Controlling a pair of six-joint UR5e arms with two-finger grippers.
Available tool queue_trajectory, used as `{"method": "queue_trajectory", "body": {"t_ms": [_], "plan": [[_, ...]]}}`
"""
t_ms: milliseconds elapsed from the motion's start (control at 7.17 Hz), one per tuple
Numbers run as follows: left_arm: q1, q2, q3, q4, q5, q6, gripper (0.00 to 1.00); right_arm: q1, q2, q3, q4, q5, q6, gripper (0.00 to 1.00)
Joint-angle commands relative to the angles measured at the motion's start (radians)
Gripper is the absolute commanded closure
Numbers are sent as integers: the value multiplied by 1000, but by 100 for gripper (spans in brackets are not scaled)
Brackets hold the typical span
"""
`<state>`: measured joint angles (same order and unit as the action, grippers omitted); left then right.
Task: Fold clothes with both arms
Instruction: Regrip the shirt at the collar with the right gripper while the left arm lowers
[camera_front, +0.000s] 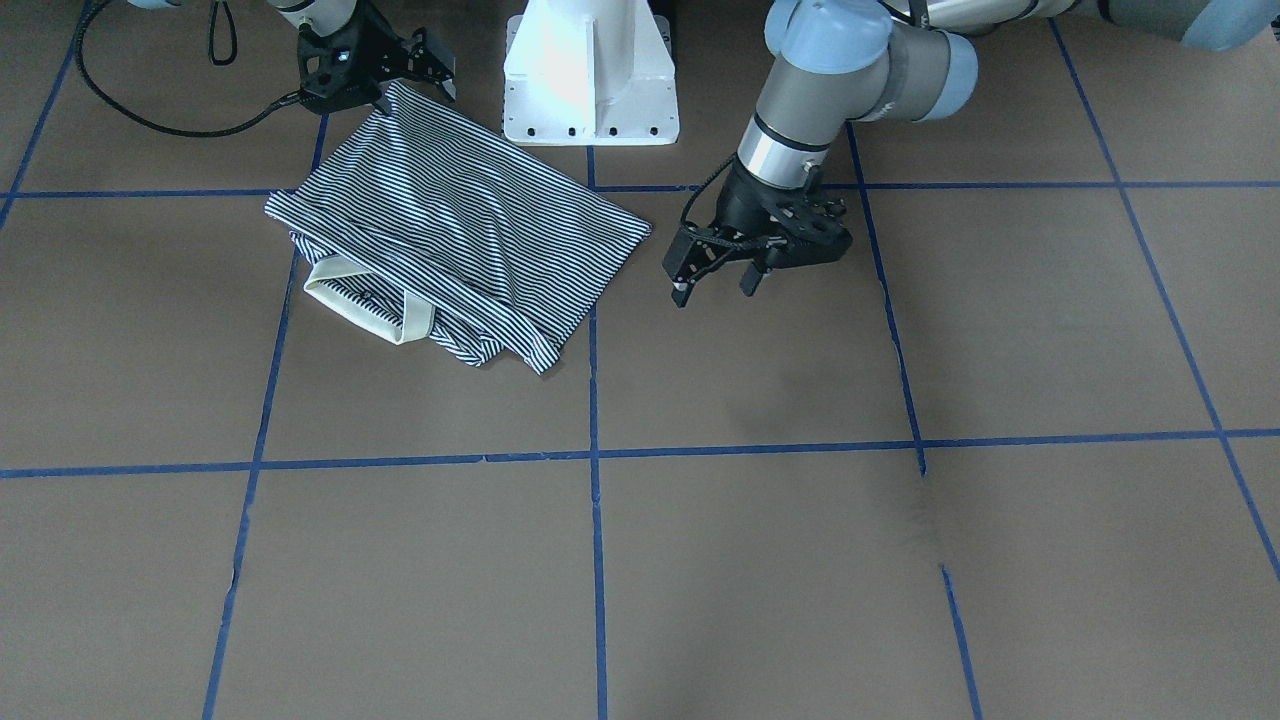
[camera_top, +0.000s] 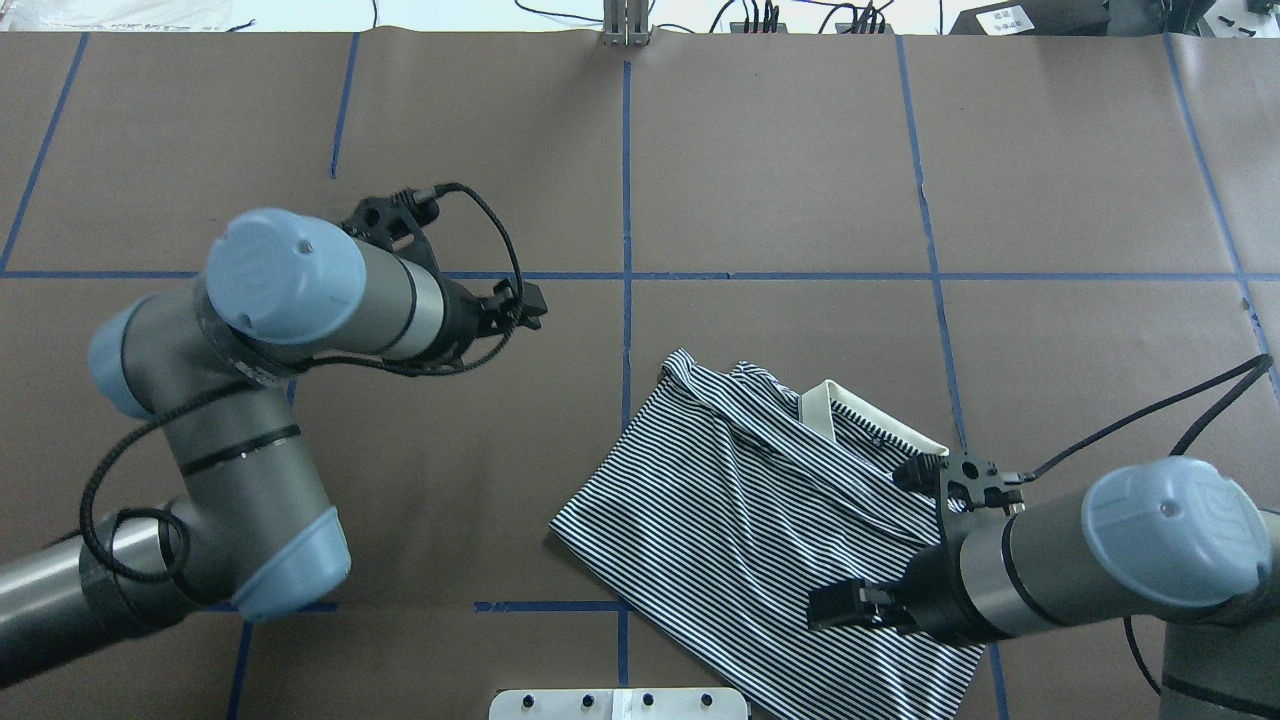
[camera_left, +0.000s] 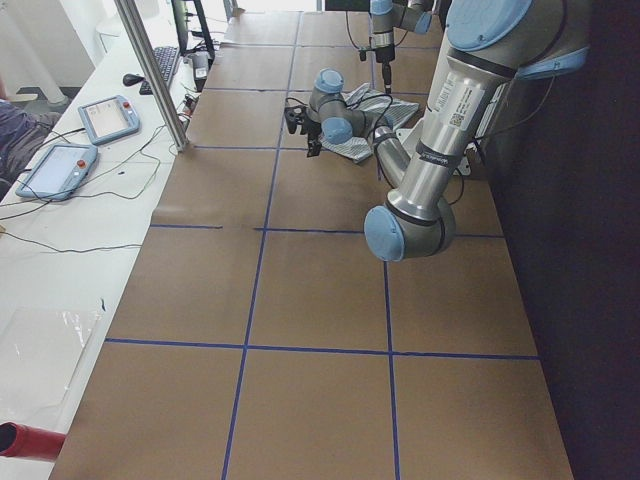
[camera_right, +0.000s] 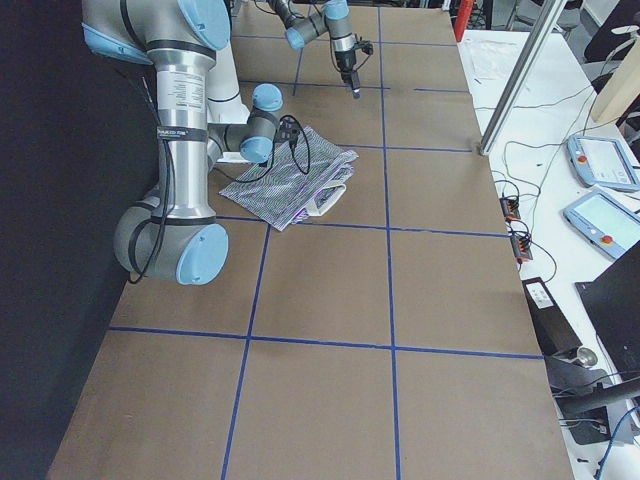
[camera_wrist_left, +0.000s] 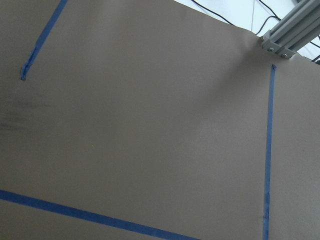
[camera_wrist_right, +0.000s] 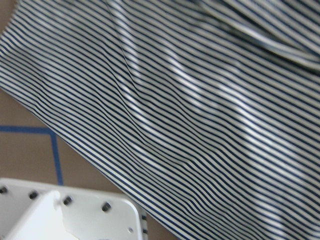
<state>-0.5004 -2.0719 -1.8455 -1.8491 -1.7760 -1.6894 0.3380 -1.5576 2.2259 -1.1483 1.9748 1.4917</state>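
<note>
The clothes are one navy-and-white striped polo shirt (camera_front: 460, 225), lying folded on the brown table in front of the robot's base, its cream collar (camera_front: 368, 308) on the side away from the robot. In the overhead view the shirt (camera_top: 730, 500) lies in the right half. My right gripper (camera_front: 416, 97) hovers open over the shirt's edge nearest the robot in the front view, and appears over the shirt's right part from overhead. The right wrist view is filled with blurred striped shirt (camera_wrist_right: 175, 110). My left gripper (camera_front: 714, 292) stands open and empty beside the shirt, apart from it, over bare table (camera_top: 530, 305).
The white pedestal base (camera_front: 590, 75) stands right behind the shirt. Blue tape lines (camera_front: 596, 450) divide the brown table cover. An aluminium post (camera_wrist_left: 287, 37) rises at the far edge. Control tablets (camera_left: 60, 170) and cables lie on a side bench.
</note>
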Motion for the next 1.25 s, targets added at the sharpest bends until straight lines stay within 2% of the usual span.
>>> {"method": "queue_trajectory", "body": {"t_ms": [0,418,836,1115], "plan": [[181,-1,2,5,80,-195,6,140,101,-40,-1,6,-1,0],[236,1,21,5,86,-282,10,177,130,-57,-7,3,-7,0],[237,-17,69,-6,113,-289,13,177,136,-62,-4,12,-7,0],[237,-25,72,-6,113,-293,23,177,136,-68,-4,13,-7,0]]}}
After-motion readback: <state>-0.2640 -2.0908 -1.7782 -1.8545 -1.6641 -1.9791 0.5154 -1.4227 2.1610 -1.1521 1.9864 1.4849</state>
